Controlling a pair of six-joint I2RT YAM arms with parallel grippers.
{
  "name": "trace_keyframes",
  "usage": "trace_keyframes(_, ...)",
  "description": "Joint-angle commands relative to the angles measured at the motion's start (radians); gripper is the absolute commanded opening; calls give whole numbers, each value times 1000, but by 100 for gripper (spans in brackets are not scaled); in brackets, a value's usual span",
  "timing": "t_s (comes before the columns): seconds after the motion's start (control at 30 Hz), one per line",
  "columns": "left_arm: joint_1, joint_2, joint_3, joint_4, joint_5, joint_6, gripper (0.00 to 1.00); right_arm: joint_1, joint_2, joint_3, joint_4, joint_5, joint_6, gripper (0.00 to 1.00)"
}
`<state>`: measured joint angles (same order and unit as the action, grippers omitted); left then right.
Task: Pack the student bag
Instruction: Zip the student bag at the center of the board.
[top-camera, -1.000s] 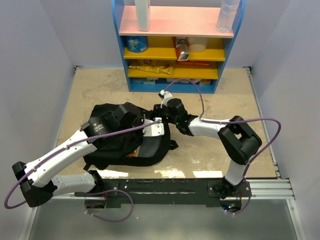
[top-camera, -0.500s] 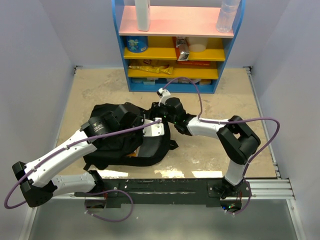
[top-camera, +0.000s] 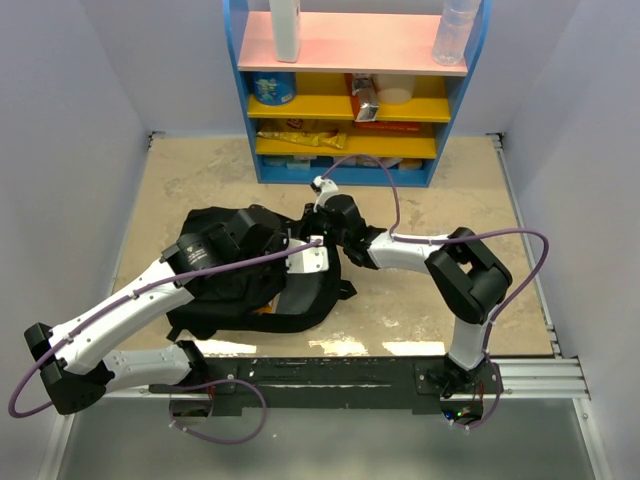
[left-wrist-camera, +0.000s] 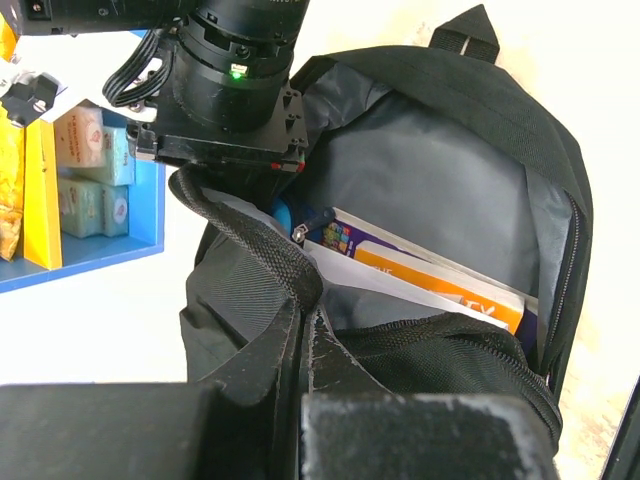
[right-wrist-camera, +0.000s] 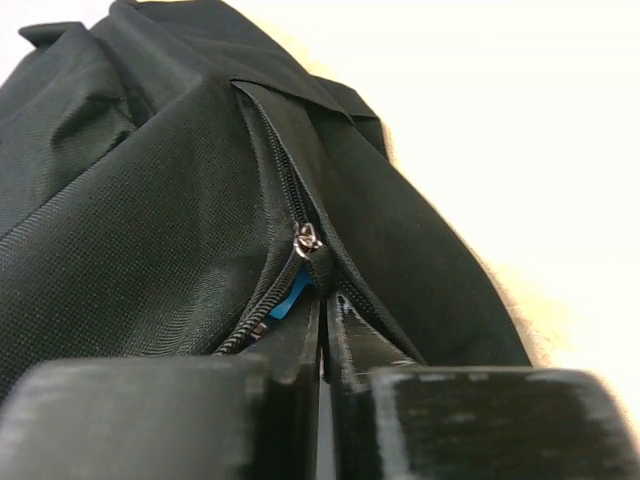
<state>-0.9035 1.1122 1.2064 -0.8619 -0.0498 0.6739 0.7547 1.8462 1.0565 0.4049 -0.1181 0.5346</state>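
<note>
Your student bag (top-camera: 240, 292) lies open (books (left-wrist-camera: 430, 278) inside).
Left gripper (left-wrist-camera: 304, 330) clamps its rim; right gripper (right-wrist-camera: 322, 302) pinches the zipper pull (right-wrist-camera: 307, 241).

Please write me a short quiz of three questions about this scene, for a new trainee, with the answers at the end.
1. True or false: the left gripper is open.
2. What shows inside the open student bag in the left wrist view? A) a book with an orange and purple cover; B) a water bottle; C) nothing at all.
3. In a few words: what does the right gripper pinch?

Key
1. False: it is shut on the student bag's edge.
2. A.
3. The zipper pull, as far as the right wrist view shows.
</note>
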Motion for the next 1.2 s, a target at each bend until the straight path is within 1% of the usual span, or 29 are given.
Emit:
trace_keyframes(0.0, 0, -15, 42, 15, 36, -11, 0, 3, -41, 33, -1, 46, -8, 0)
trace_keyframes(0.03, 2, -15, 42, 17, 31, -14, 0, 5, -51, 31, -17, 47, -7, 0)
trace_keyframes(0.07, 2, -17, 44, 21, 30, -17, 31, 2, -62, 30, -24, 57, -4, 0)
trace_keyframes(0.1, 2, -17, 44, 23, 28, -20, 51, 2, -91, 25, -38, 66, -10, 0)
trace_keyframes(0.13, 2, -17, 50, 24, 31, -31, 67, 0, -103, 19, -53, 77, -13, 0)
trace_keyframes(0.17, 2, -15, 54, 26, 36, -37, 95, -2, -114, 5, -57, 83, -13, 0)
trace_keyframes(0.2, 2, -12, 59, 26, 41, -43, 100, -8, -122, 0, -61, 81, -15, 0)
trace_keyframes(0.33, 2, 12, 140, 6, 68, -62, 100, -31, -136, 7, -116, 67, -34, 0)
trace_keyframes(0.4, 8, 23, 168, 4, 53, -56, 100, -38, -146, 10, -138, 64, -53, 0)
trace_keyframes(0.43, 15, 23, 171, 20, 18, -28, 100, -44, -153, 16, -149, 57, -59, 0)
trace_keyframes(0.47, 29, 17, 167, 33, 4, -13, 100, -49, -156, 20, -161, 54, -73, 0)
trace_keyframes(0.5, 76, 12, 156, 56, -7, 7, 100, -51, -160, 26, -179, 40, -82, 0)
trace_keyframes(0.53, 119, 8, 125, 125, -2, 50, 100, -54, -162, 37, -189, 34, -91, 0)
trace_keyframes(0.57, 170, 8, 111, 161, 22, 68, 100, -57, -171, 39, -196, 26, -108, 0)
trace_keyframes(0.6, 292, 18, 104, 182, 60, 90, 100, -57, -176, 40, -207, 20, -114, 0)
trace_keyframes(0.63, 346, 73, 105, 192, 152, 131, 100, -55, -182, 40, -212, 14, -120, 0)
trace_keyframes(0.7, 456, 151, 117, 179, 211, 153, 100, -57, -202, 37, -221, 9, -130, 0)
trace_keyframes(0.73, 475, 237, 142, 137, 264, 197, 100, -57, -209, 34, -222, 9, -130, 0)
trace_keyframes(0.8, 491, 316, 177, 94, 298, 233, 100, -55, -231, 30, -228, 8, -134, 0)
trace_keyframes(0.83, 494, 377, 212, 74, 338, 259, 100, -57, -237, 28, -230, 8, -137, 0)
trace_keyframes(0.93, 499, 457, 275, 46, 425, 321, 100, -57, -254, 36, -247, 11, -147, 0)
trace_keyframes(1.0, 500, 483, 300, 31, 467, 354, 100, -57, -258, 45, -267, 12, -156, 0)
trace_keyframes(1.03, 505, 498, 317, 20, 520, 395, 100, -57, -260, 49, -270, 14, -159, 0)
trace_keyframes(1.1, 524, 503, 309, 24, 579, 441, 100, -57, -265, 54, -275, 20, -163, 0)
trace_keyframes(1.13, 532, 505, 303, 40, 631, 491, 100, -55, -268, 60, -279, 21, -166, 0)
trace_keyframes(1.17, 541, 505, 298, 55, 658, 503, 100, -57, -271, 63, -285, 23, -170, 0)
